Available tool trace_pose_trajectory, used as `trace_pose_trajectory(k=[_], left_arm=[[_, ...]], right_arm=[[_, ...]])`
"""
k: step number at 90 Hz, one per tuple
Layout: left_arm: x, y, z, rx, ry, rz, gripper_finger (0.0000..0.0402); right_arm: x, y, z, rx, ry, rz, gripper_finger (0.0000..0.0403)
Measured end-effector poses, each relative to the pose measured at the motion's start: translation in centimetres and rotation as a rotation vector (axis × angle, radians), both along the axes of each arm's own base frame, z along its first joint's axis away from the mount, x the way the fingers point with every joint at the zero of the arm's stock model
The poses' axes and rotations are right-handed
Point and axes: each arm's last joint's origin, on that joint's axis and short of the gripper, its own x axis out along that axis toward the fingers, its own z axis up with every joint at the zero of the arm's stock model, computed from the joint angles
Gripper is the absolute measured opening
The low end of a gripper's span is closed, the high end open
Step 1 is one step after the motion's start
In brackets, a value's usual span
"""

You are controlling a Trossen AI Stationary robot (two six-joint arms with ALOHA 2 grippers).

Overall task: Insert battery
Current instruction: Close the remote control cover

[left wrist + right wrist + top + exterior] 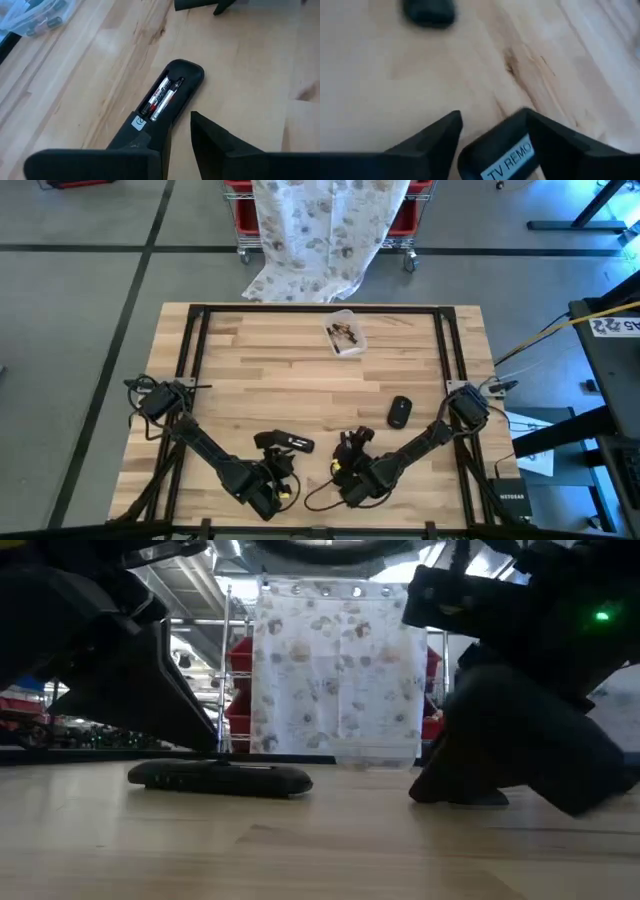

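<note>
The left claw (pixel 179 125) hangs low over the near part of the counter (pixel 270 370), its two fingers spread and gripping nothing. One remote (pixel 165 100) lies flat on the wood just ahead of it. Its near end is tucked under one finger (pixel 150 145), while the other finger (pixel 215 137) stands clear beside it. The remote's long axis runs away from this claw at a slant to the right, the rounded far end pointing away. It lies back-side up with the battery bay uncovered. In the bay sit two batteries (pixel 161 97), side by side and touching, both lying along the remote's length. From level with the counter the remote shows as a low dark bar lying flat.

To the right of the remote, a little apart from it, the right claw (pixel 491 114) is down at the counter. It has one flat black piece (pixel 505 152) in it, printed "TV REMO". I cannot tell whether this claw is truly pinching that piece or only bracketing it. The piece's lettered face is turned up toward the wrist.

Farther out beyond the right claw, and well apart from it, one small dark oval object (pixel 399 411) rests on the wood. Far beyond both claws sits one clear tub (pixel 344 335) with some small cells in it, too small to count.
</note>
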Motion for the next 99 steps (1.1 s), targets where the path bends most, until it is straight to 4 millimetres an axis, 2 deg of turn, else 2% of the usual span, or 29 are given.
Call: trace_pose_trajectory(k=[8, 15, 29, 39, 44, 50, 64, 74, 81, 89, 99], left_arm=[[0.0, 0.0, 0.0, -0.002, 0.001, 0.000, 0.0052], [0.0, 0.0, 0.0, -0.004, 0.002, 0.000, 0.0052], [0.0, 0.0, 0.0, -0.004, 0.002, 0.000, 0.0052], [0.0, 0.0, 0.0, -0.004, 0.003, 0.000, 0.0052], [0.0, 0.0, 0.0, -0.005, 0.002, 0.000, 0.0052], [0.0, 0.0, 0.0, -0.005, 0.002, 0.000, 0.0052], [0.0, 0.0, 0.0, -0.002, 0.005, -0.003, 0.0052], [0.0, 0.0, 0.0, -0.001, 0.005, -0.003, 0.0052], [0.0, 0.0, 0.0, 0.001, 0.007, -0.005, 0.0052], [0.0, 0.0, 0.0, 0.001, 0.007, -0.006, 0.0052], [0.0, 0.0, 0.0, 0.002, 0.008, -0.006, 0.0052]], right_arm=[[-0.1, 0.5, -0.1, -0.038, 0.034, 0.103, 0.0162], [-0.1, 0.7, 0.0, -0.047, 0.035, 0.126, 0.0140], [-0.7, 0.5, 1.7, -0.008, -0.060, -0.002, 0.0118], [-1.3, 0.1, 3.8, 0.109, -0.110, -0.149, 0.0128], [-1.7, -0.2, 4.8, 0.145, -0.130, -0.221, 0.0147], [-2.0, -0.4, 5.0, 0.151, -0.151, -0.275, 0.0179], [-2.3, -0.9, 4.9, 0.150, -0.169, -0.366, 0.0259], [-2.9, -1.3, 4.2, 0.136, -0.170, -0.397, 0.0289], [-3.6, -1.8, 3.0, 0.171, -0.114, -0.416, 0.0288], [-4.3, -2.2, 1.4, 0.219, -0.133, -0.396, 0.0267], [-4.4, -1.7, 0.0, 0.298, -0.239, -0.318, 0.0226]])
